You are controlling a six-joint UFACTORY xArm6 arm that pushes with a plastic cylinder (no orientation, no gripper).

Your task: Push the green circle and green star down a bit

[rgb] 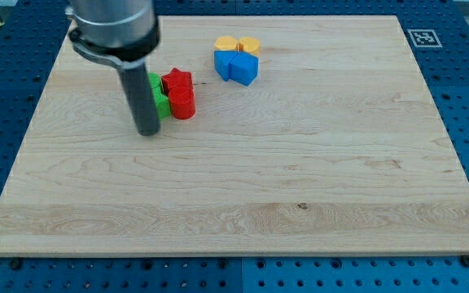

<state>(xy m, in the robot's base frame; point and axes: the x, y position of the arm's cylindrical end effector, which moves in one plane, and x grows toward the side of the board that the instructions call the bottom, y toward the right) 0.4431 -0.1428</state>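
Two green blocks sit at the board's upper left, partly hidden behind my rod: one (154, 81) above, the other (162, 105) below it. I cannot tell which is the circle and which the star. My tip (148, 131) rests on the board just below and left of the lower green block, close to it; touching cannot be told. Two red blocks adjoin the greens on the right: a star-like one (177, 81) above a rounder one (183, 104).
Two yellow blocks (225, 43) (249, 45) and two blue blocks (225, 63) (244, 68) cluster near the view's top centre. The wooden board (300, 179) lies on a blue pegboard table. A marker tag (423, 37) is at the board's top right corner.
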